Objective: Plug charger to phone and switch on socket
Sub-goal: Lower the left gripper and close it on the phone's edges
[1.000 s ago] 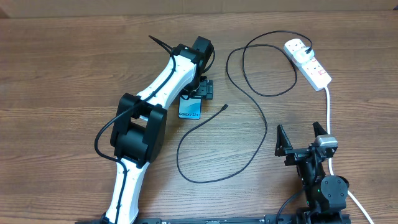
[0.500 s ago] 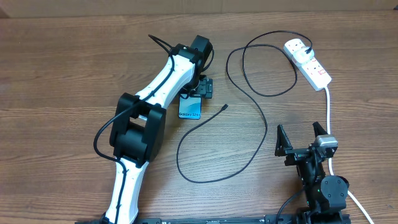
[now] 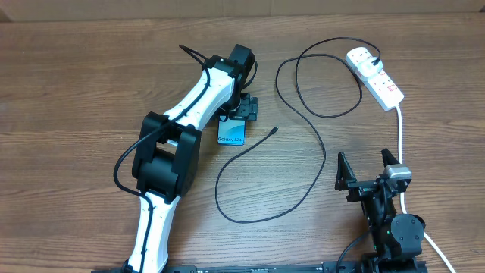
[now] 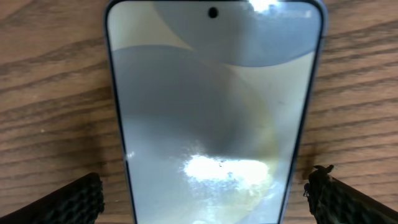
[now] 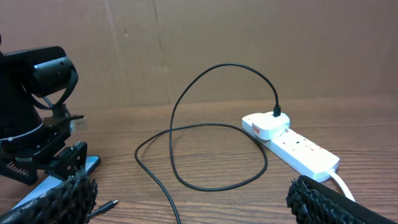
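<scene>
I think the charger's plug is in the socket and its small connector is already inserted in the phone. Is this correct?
Not quite. The charger's plug is in the socket, but its connector lies free, apart from the phone; the overhead view shows it.

My brown wooden table (image 3: 76, 91) looks matt and grained. The slim rectangular phone (image 4: 214, 118) has a glossy, glare-catching glass face. The white oblong power strip (image 5: 298, 149) is smooth plastic, and the thin black cable (image 5: 230, 65) is matt. My left gripper (image 4: 205, 202) has rough, knurled black pads (image 4: 68, 202).

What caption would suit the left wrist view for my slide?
Left pincer open, one finger on each side of the phone lying on the wooden table.
</scene>
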`<state>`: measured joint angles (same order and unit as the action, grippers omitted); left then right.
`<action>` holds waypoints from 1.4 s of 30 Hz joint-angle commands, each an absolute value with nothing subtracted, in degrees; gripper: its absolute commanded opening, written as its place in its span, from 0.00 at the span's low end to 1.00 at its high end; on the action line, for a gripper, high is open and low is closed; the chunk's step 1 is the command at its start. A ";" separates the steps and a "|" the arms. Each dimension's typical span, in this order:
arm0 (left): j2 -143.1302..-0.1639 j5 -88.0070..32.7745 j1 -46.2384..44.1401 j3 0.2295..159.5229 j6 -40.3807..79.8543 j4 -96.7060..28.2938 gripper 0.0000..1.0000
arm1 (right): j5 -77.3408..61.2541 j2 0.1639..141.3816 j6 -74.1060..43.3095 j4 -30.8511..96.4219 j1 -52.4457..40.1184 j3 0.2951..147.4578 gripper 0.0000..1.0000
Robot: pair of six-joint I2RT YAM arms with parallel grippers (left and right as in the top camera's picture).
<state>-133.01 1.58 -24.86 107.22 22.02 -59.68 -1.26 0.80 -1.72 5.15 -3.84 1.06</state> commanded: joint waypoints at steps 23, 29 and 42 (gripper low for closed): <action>-133.80 0.58 -24.67 103.28 20.80 -56.21 0.96 | -1.32 0.16 -1.65 4.80 -4.12 0.47 1.00; -133.80 0.56 -24.60 103.26 20.78 -56.29 0.98 | -1.34 0.16 -1.65 4.80 -4.12 0.47 1.00; -133.82 0.36 -24.34 103.20 20.82 -56.34 0.89 | -1.32 0.16 -1.65 4.80 -4.12 0.47 1.00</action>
